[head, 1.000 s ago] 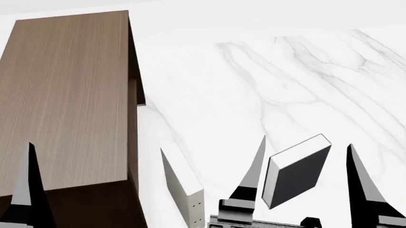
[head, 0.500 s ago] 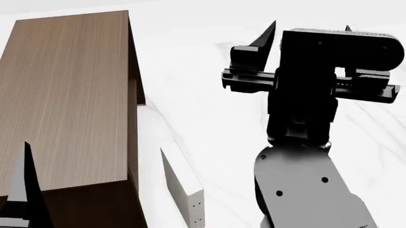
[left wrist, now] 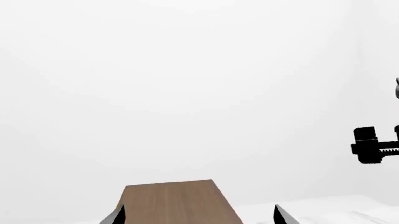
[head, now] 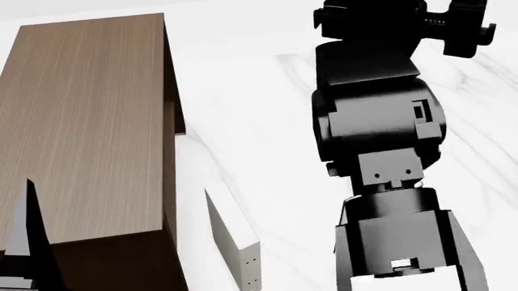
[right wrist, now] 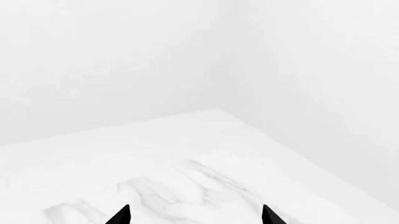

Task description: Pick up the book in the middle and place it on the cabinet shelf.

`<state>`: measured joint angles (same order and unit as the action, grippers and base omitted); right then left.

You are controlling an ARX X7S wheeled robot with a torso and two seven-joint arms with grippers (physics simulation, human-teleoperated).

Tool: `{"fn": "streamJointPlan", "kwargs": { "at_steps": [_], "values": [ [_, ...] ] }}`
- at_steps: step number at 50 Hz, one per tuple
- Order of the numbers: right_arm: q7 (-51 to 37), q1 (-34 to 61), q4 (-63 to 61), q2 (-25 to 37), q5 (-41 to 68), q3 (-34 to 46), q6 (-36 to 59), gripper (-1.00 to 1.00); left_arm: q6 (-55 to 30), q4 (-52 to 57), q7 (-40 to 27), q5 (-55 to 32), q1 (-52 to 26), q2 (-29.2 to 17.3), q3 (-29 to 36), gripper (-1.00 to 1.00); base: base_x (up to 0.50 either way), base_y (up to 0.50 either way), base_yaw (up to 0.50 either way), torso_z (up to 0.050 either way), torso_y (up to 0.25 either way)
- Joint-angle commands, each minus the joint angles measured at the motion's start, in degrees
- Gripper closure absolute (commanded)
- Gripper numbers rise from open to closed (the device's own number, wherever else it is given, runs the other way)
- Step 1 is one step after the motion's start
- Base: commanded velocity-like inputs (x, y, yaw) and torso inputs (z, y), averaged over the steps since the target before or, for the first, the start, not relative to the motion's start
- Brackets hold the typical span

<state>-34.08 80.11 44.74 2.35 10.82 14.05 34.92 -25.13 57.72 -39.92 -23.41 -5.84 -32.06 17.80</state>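
Observation:
The dark grey book is hidden in every view; my raised right arm covers the floor where it would lie. The cabinet shelf, tall dark brown wood with a lighter flat top, stands at the left; it also shows in the left wrist view. My left gripper is open and empty, low in front of the cabinet, with one finger showing in the head view. My right gripper is open and empty, held high over the marble floor.
An off-white book with small dots stands on edge just right of the cabinet's near corner. White marble floor spreads behind. Part of my right gripper's body shows in the left wrist view. White walls meet in a far corner.
My right arm has swung up and forward, its gripper now at the head view's top edge. The dark book seen one second ago is now covered. The left gripper has sunk slightly.

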Motion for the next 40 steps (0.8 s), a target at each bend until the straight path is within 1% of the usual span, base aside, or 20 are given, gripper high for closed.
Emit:
{"fn": "streamJointPlan", "kwargs": {
  "at_steps": [1, 2, 5, 6, 8, 9, 10, 14, 16, 18, 20, 22, 24, 25, 30, 31, 33, 35, 38, 40],
  "values": [
    [-10.75, 10.55, 30.13, -2.15, 1.05, -0.63, -9.33, -1.0, 2.53, -1.34, 0.13, 1.01, 0.67, -0.33, 0.6, -1.0, 0.0, 0.0, 0.0, 0.0, 0.0],
    [-14.88, 10.67, 30.18, -2.15, 0.63, -0.76, -7.46, -1.0, 3.17, -1.64, 0.25, 1.16, 0.91, -0.26, 0.62, -1.0, 0.0, 0.0, 0.0, 0.0, 0.0],
    [-17.25, 10.68, 30.2, -2.22, 2.39, -2.49, -6.48, -1.0, 3.28, -1.95, 0.32, 1.52, 0.81, -0.37, 0.87, -1.0, 0.0, 0.0, 0.0, 0.0, 0.0],
    [-20.78, 10.84, 30.22, -2.21, 2.79, -3.71, -4.25, -1.0, 3.83, -2.41, 0.5, 1.35, 0.96, -0.36, 0.66, -1.0, 0.0, 0.0, 0.0, 0.0, 0.0],
    [-23.63, 11.07, 30.22, -2.19, 2.31, -4.64, -2.75, -1.0, 4.7, -3.15, 0.8, 1.34, 1.17, -0.37, 0.5, -1.0, 0.0, 0.0, 0.0, 0.0, 0.0],
    [-28.05, 11.2, 30.23, -1.9, 2.74, -7.38, -0.52, -1.0, 5.86, -4.06, 1.23, 0.98, 1.53, -0.2, 0.25, -1.0, 0.0, 0.0, 0.0, 0.0, 0.0],
    [-29.05, 11.31, 30.23, -1.87, 2.19, -8.4, 0.88, -1.0, 5.86, -4.05, 1.21, 1.18, 1.56, -0.25, 0.37, -1.0, 0.0, 0.0, 0.0, 0.0, 0.0],
    [-30.47, 10.9, 30.22, -2.07, -0.51, -9.7, 0.49, -1.0, 5.11, -3.23, 0.79, 0.81, 1.36, -0.28, 0.47, -1.0, 0.0, 0.0, 0.0, 0.0, 0.0],
    [-31.33, 10.42, 30.22, -1.93, -0.2, -11.96, 0.23, -1.0, 4.57, -2.83, 0.53, 0.64, 1.14, -0.33, 0.5, -1.0, 0.0, 0.0, 0.0, 0.0, 0.0],
    [-31.5, 9.79, 30.22, -2.0, 0.7, -15.02, -3.0, -1.0, 3.83, -2.01, 0.14, 0.33, 0.84, -0.49, 0.37, -1.0, 0.0, 0.0, 0.0, 0.0, 0.0],
    [-31.69, 9.95, 30.22, -2.18, 0.23, -15.74, -1.09, -1.0, 3.67, -1.88, 0.02, 0.21, 0.74, -0.55, 0.35, -1.0, 0.0, 0.0, 0.0, 0.0, 0.0],
    [-33.79, 9.44, 30.22, -2.12, 2.29, -20.11, -1.07, -1.0, 3.54, -2.02, -0.17, 0.2, 0.71, -0.5, 0.38, -1.0, 0.0, 0.0, 0.0, 0.0, 0.0],
    [-33.31, 9.39, 30.22, -2.26, 1.89, -20.12, -0.77, -1.0, 3.69, -2.18, -0.12, 0.31, 0.71, -0.45, 0.58, -1.0, 0.0, 0.0, 0.0, 0.0, 0.0],
    [-34.06, 9.27, 30.23, -2.3, 3.39, -20.92, 2.1, -1.0, 3.51, -2.28, -0.12, 0.59, 0.56, -0.37, 0.97, -1.0, 0.0, 0.0, 0.0, 0.0, 0.0],
    [-35.72, 7.49, 30.23, -2.28, 7.03, -23.5, -0.04, -1.0, 4.01, -2.53, 0.14, 0.54, 0.58, -0.52, 1.1, -1.0, 0.0, 0.0, 0.0, 0.0, 0.0],
    [-34.86, 7.17, 30.23, -2.32, 8.58, -21.75, -1.68, -1.0, 4.0, -2.46, 0.1, 0.46, 0.6, -0.57, 1.05, -1.0, 0.0, 0.0, 0.0, 0.0, 0.0],
    [-35.65, 6.67, 30.23, -2.29, 10.91, -24.49, -1.58, -1.0, 3.96, -2.27, 0.03, 0.46, 0.56, -0.68, 1.03, -1.0, 0.0, 0.0, 0.0, 0.0, 0.0],
    [-35.58, 6.42, 30.23, -2.31, 12.36, -24.23, -1.25, -1.0, 3.93, -2.19, 0.0, 0.49, 0.52, -0.73, 1.13, -1.0, 0.0, 0.0, 0.0, 0.0, 0.0],
    [-35.3, 6.05, 30.23, -2.33, 16.57, -22.39, -1.33, -1.0, 3.96, -2.52, 0.08, 0.83, 0.31, -0.63, 1.6, -1.0, 0.0, 0.0, 0.0, 0.0, 0.0],
    [-34.76, 5.97, 30.23, -2.33, 19.45, -19.26, -2.12, -1.0, 4.01, -2.57, 0.11, 0.71, 0.28, -0.62, 1.65, -1.0, 0.0, 0.0, 0.0, 0.0, 0.0]
  ]
}}
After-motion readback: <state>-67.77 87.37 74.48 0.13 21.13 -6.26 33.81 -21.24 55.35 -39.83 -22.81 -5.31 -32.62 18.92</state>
